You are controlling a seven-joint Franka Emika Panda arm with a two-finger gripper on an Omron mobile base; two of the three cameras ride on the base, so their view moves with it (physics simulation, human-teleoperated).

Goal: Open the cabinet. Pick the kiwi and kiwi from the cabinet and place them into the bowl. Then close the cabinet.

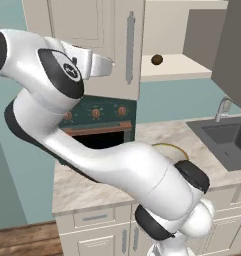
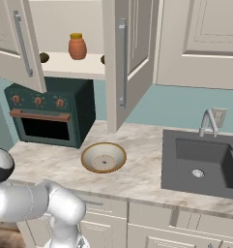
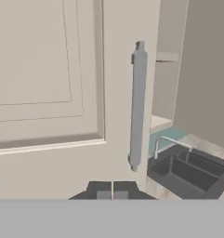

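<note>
The cabinet (image 2: 65,43) hangs above the toaster oven (image 2: 48,114), both doors swung outward, its handle (image 3: 136,104) running vertically. We see our gripper (image 3: 112,194) shut on nothing, just before the left door (image 3: 48,93).

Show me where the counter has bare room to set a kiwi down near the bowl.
Bare counter lies between the bowl and the sink, and in front of the bowl toward the edge. Left of the bowl is tighter: the oven stands there. The open right door overhangs the counter behind the bowl.
</note>
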